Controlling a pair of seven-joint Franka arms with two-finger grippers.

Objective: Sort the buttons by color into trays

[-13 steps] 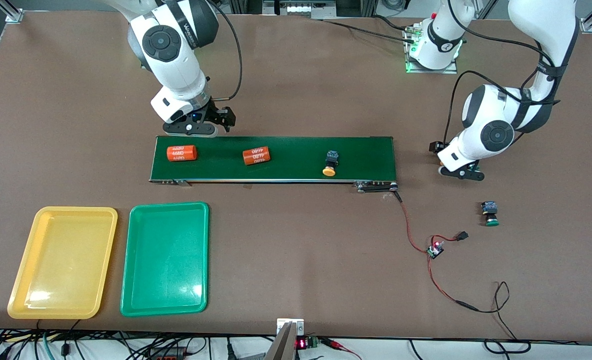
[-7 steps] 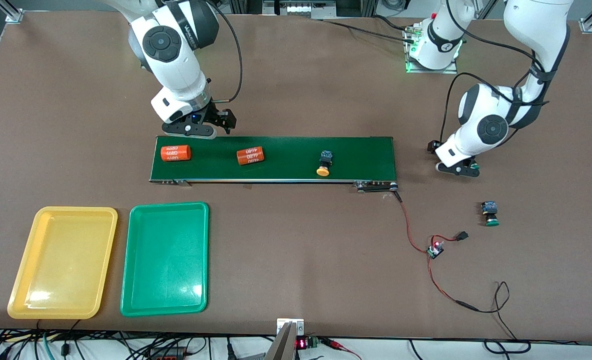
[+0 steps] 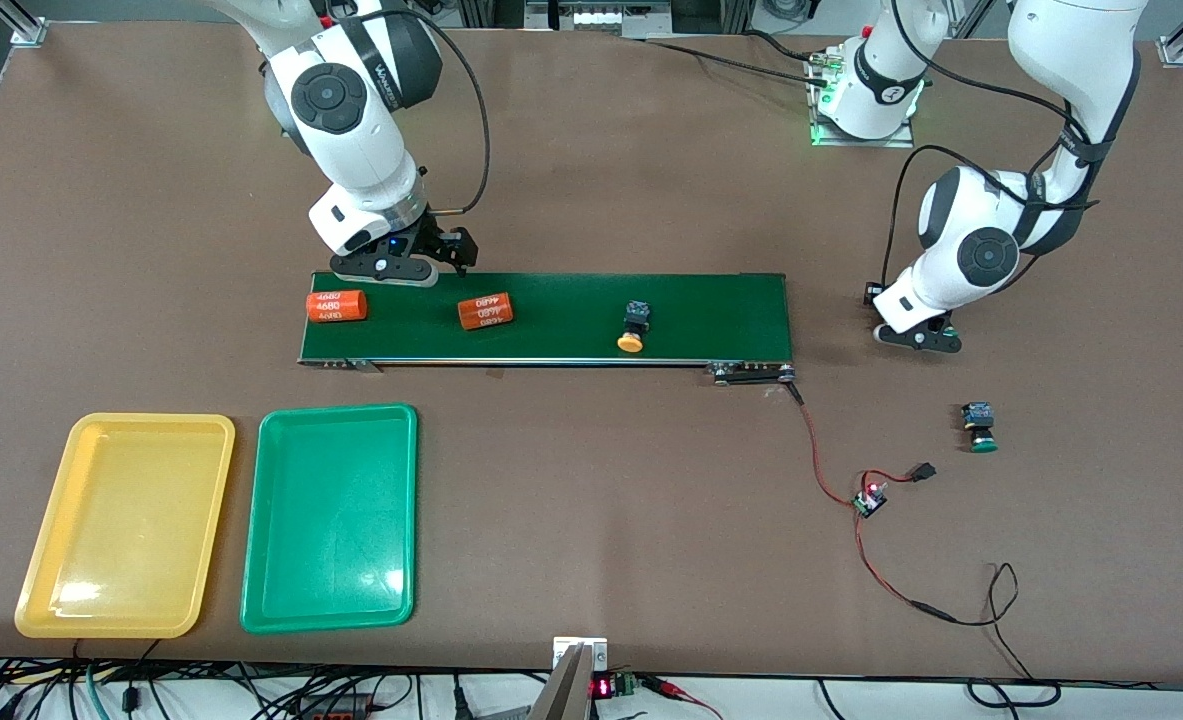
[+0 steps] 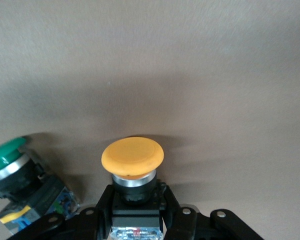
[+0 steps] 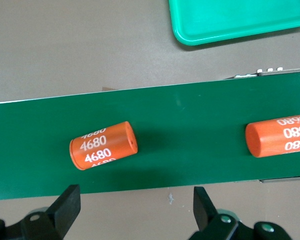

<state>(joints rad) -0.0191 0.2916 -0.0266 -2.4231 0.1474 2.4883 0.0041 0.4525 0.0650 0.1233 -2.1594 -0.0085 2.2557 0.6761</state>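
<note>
My left gripper (image 3: 916,335) is low over the table beside the left arm's end of the conveyor belt. In the left wrist view it (image 4: 137,192) is shut on the black body of a yellow-capped button (image 4: 133,156), and a green-capped button (image 4: 10,155) shows beside it. Another yellow-capped button (image 3: 633,328) lies on the belt. A green-capped button (image 3: 979,427) lies on the table, nearer the camera than my left gripper. My right gripper (image 3: 391,272) (image 5: 135,210) is open and empty over the belt's edge, above the orange cylinders. The yellow tray (image 3: 126,525) and the green tray (image 3: 331,515) (image 5: 240,20) are empty.
The dark-green conveyor belt (image 3: 551,300) (image 5: 190,150) carries two orange "4680" cylinders (image 3: 336,306) (image 3: 485,311), which also show in the right wrist view (image 5: 104,145) (image 5: 280,136). A small circuit board (image 3: 869,500) with red and black wires lies near the belt's left-arm end.
The two cylinders and the yellow button on the belt have moved toward the right arm's end. My right gripper has shifted slightly toward the belt. My left gripper has lowered and closed on the button.
</note>
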